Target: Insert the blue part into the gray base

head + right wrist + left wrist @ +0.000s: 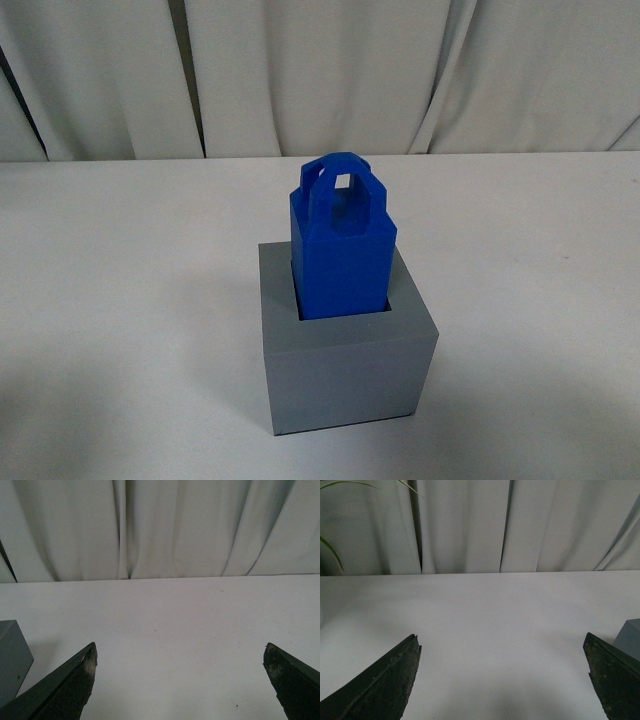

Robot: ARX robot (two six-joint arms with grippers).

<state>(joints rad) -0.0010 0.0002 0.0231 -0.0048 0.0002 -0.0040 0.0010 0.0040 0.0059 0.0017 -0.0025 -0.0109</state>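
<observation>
In the front view the blue part (pixel 343 250) stands upright with its lower end inside the square recess of the gray base (pixel 345 365), its loop handle on top. Neither arm shows in that view. My left gripper (pixel 502 642) is open over bare table, and a corner of the gray base (pixel 631 637) peeks in beside one of its fingers (pixel 615 675). My right gripper (pixel 180 650) is also open with nothing between its fingers, and a side of the gray base (pixel 12 655) shows at that view's edge.
The white table (pixel 120 300) runs back to pale curtains (pixel 320 70). A green leaf (pixel 330 550) hangs at the edge of the left wrist view.
</observation>
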